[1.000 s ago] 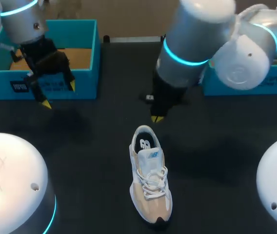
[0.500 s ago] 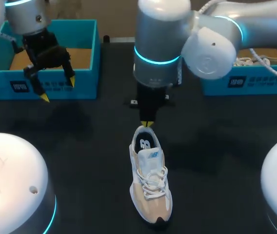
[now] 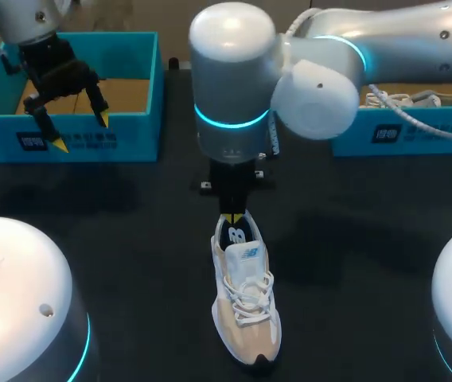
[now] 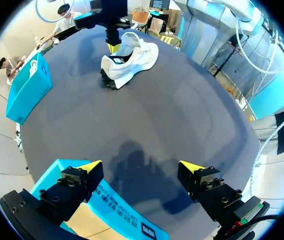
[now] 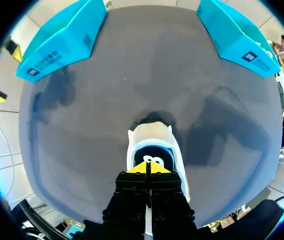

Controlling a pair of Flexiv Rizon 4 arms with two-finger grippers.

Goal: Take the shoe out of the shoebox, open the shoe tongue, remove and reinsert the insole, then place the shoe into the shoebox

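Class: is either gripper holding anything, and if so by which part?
Nothing is held. The left gripper hangs open over the shoebox rim; the right gripper, fingers shut together, sits at the shoe's heel opening with nothing visibly between them.

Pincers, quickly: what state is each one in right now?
Left pincer: open, empty, over the front wall of the turquoise cardboard shoebox.
Right pincer: shut, nothing visible between its tips, at the heel opening of the white-and-tan sneaker.

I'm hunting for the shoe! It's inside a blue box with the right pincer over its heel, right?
No: the head view shows the shoe lying out on the black table instead. The right pincer is over its heel.
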